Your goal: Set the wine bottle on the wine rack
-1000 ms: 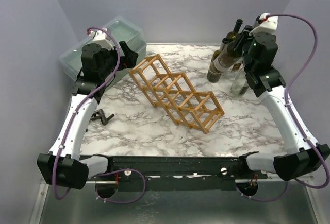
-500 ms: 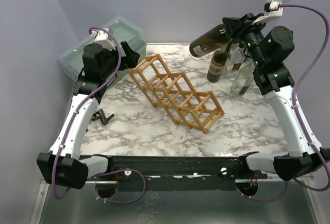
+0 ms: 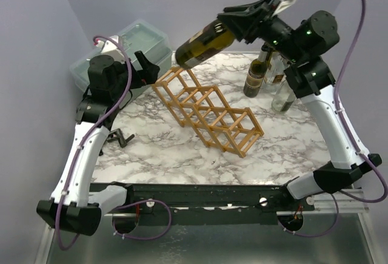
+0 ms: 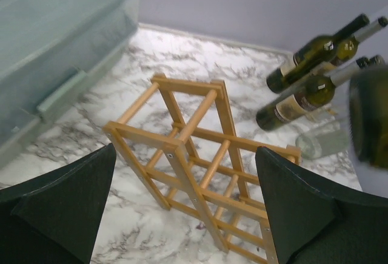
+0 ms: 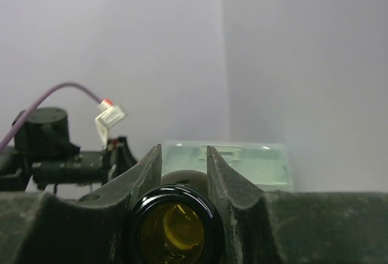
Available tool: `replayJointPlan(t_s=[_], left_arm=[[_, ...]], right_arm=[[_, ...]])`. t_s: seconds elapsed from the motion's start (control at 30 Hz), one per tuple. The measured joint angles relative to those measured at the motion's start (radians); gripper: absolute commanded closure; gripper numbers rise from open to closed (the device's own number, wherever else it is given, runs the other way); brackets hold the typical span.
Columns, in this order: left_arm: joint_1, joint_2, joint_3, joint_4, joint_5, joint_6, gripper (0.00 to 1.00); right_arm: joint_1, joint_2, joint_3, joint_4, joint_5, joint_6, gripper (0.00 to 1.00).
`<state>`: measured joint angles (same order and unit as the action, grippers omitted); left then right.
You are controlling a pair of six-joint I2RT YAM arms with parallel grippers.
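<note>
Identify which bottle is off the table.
The dark green bottle in the right gripper, tilted in mid-air; the other bottles rest on the table.

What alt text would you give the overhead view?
The right gripper holds a dark wine bottle by its neck, tilted in the air by the far end of a wooden wine rack on a marble table. More bottles stand far right; the left gripper is open near the rack.

The wine bottle [image 3: 203, 44] was dark olive green, and the wine rack [image 3: 206, 109] was light-brown wood. The worktop [image 3: 291, 148] was white marble veined with grey. The bin [image 3: 136, 38] was pale translucent green, the walls [image 3: 36, 64] lavender-grey, the arms [image 3: 336, 133] white and black.
</note>
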<state>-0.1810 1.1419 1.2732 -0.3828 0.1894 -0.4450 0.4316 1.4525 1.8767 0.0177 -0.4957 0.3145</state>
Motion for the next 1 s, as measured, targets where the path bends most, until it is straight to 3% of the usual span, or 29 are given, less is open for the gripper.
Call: replayJointPlan(t_s=[0.2, 0.3, 0.4, 0.77, 1.0], left_arm=[[0.0, -0.095, 0.158, -0.092, -0.286, 0.101, 0.01], [0.009, -0.073, 0.239, -0.106, -0.465, 0.133, 0.01], [0.045, -0.035, 0.251, -0.115, -0.553, 0.135, 0.01], [0.122, 0.123, 0.055, -0.106, -0.536, 0.183, 0.01], [0.129, 0.108, 0.032, -0.074, -0.507, 0.203, 0.01]], right_arm=[[0.28, 0.066, 0.111, -0.134, -0.006, -0.126, 0.99], [0.386, 0.071, 0.098, -0.207, 0.011, -0.19, 0.99], [0.473, 0.056, 0.036, -0.241, 0.055, -0.273, 0.99], [0.937, 0.163, -0.052, -0.467, 0.49, -0.636, 0.99], [1.074, 0.291, -0.148, -0.511, 0.743, -0.755, 0.99]])
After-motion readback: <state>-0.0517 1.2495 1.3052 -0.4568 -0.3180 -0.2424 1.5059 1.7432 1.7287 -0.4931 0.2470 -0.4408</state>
